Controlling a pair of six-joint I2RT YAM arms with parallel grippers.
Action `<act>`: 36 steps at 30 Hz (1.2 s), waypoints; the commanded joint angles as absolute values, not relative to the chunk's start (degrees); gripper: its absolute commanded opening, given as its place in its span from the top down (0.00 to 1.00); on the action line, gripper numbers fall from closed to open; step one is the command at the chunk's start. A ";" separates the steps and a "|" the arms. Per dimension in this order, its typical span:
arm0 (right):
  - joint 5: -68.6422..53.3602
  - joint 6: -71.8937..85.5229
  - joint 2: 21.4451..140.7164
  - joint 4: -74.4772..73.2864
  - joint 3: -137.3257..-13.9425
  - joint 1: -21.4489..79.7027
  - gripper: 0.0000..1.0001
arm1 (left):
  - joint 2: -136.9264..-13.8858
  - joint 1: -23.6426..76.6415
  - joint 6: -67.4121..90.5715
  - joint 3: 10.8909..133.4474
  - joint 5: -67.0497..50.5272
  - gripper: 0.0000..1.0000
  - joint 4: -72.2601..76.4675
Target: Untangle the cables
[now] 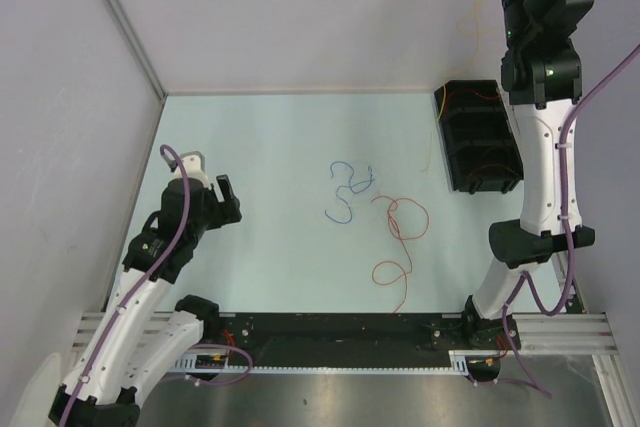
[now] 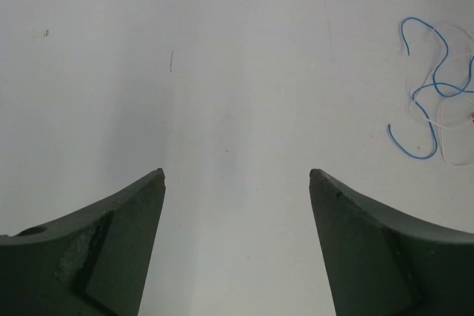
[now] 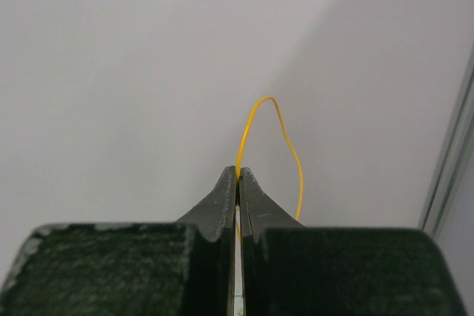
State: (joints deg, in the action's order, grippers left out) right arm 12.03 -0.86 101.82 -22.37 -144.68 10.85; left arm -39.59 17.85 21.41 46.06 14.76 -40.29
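My right gripper is lifted high at the back right, shut on a thin yellow cable that loops above the fingertips. In the top view this yellow cable hangs down faintly toward the table. A curly blue cable lies mid-table, and a looping red cable lies just right of it. The left wrist view shows the blue cable at the far right, crossing a pale white wire. My left gripper hovers over bare table at the left, open, with nothing between its fingers.
A black tray with thin orange and red wires in it sits at the back right beside the right arm. White walls close in the left and back sides. A black rail runs along the near edge.
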 commanded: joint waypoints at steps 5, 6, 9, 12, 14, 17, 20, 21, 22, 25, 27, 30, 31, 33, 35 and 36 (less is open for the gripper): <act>5.89 1.93 103.97 -16.17 -147.66 6.42 1.00 | -39.64 17.40 20.39 45.70 13.89 0.17 -38.32; 4.58 2.19 104.24 -15.82 -147.66 5.81 1.00 | -39.81 17.32 20.39 45.70 14.06 0.17 -38.49; 0.72 3.07 104.59 -15.03 -147.48 2.73 1.00 | -40.17 17.40 20.39 45.79 13.89 0.18 -38.41; -2.71 4.39 104.68 -13.54 -146.26 0.44 1.00 | -40.43 17.32 20.39 45.79 13.80 0.18 -38.32; -3.86 5.01 104.33 -12.22 -144.15 -2.10 1.00 | -40.60 17.31 20.39 45.70 13.71 0.18 -38.41; -6.93 7.02 104.94 -10.20 -142.74 -5.00 1.00 | -41.22 17.40 20.30 45.79 13.71 0.19 -38.41; -10.71 9.22 106.34 -7.21 -141.68 -7.46 1.00 | -41.92 17.31 20.30 45.79 13.71 0.19 -38.50; -12.29 9.66 106.96 -6.60 -141.94 -8.78 1.00 | -42.01 17.40 20.30 45.88 13.71 0.19 -38.50; -13.09 10.10 107.31 -6.16 -141.86 -9.40 1.00 | -42.01 17.32 20.39 45.88 13.80 0.19 -38.50; -16.86 12.12 108.72 -3.96 -141.16 -11.94 1.00 | -42.01 17.32 20.39 45.88 14.06 0.19 -38.58; -19.77 13.09 109.51 -1.86 -139.93 -13.09 1.00 | -42.01 17.31 20.39 45.88 14.15 0.19 -38.58; -22.67 13.62 110.82 -0.80 -139.92 -14.50 1.00 | -42.19 17.31 20.39 45.88 14.06 0.19 -38.58; -23.46 13.80 111.09 -0.53 -139.92 -14.94 1.00 | -42.27 17.40 20.39 45.88 14.06 0.19 -38.58; -24.61 14.94 111.79 -0.44 -140.01 -15.47 1.00 | -42.54 17.32 20.39 45.88 14.15 0.19 -38.58; -25.75 17.04 112.41 2.63 -140.80 -16.43 1.00 | -42.63 17.32 20.39 45.97 14.15 0.20 -38.50; -26.10 17.83 113.46 2.72 -142.80 -16.70 1.00 | -42.71 17.31 20.39 45.97 14.15 0.20 -38.58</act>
